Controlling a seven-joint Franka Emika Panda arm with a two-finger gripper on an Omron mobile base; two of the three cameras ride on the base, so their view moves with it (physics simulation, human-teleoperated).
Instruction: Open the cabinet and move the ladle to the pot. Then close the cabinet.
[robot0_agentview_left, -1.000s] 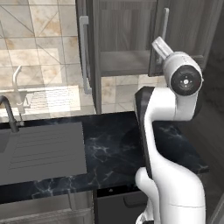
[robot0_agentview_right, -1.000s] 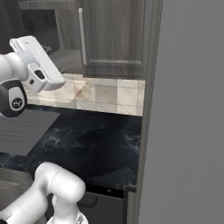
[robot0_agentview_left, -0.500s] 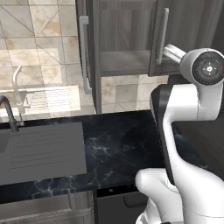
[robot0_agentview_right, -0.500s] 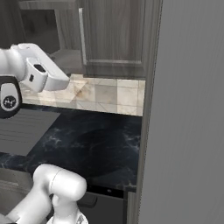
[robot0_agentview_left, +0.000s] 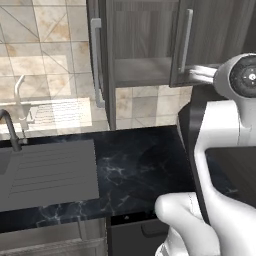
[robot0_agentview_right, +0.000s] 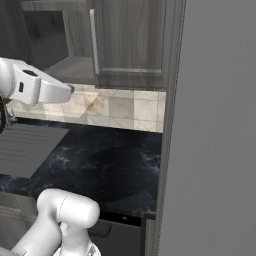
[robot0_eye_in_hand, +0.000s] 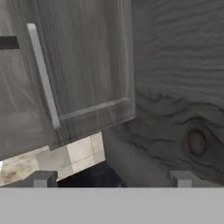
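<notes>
Left base view: cabinet (robot0_agentview_left: 145, 45) above the dark marble surface (robot0_agentview_left: 135, 165), only the left door swung open, shelf bare. Right base view: arm raised beside the cabinet's right door (robot0_agentview_right: 127, 42). Hand view: claw (robot0_eye_in_hand: 113, 178) released, fingertips wide apart, facing that door's silver handle (robot0_eye_in_hand: 43, 74).

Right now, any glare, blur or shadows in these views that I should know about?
Left base view: bright washed-out patch on the wall tiles by the tap, soft shadow on the dark counter. Right base view: cabinet interior dim, mild sheen on the tiles. Hand view: cabinet door handle soft-edged, wood grain coarse up close.
</notes>
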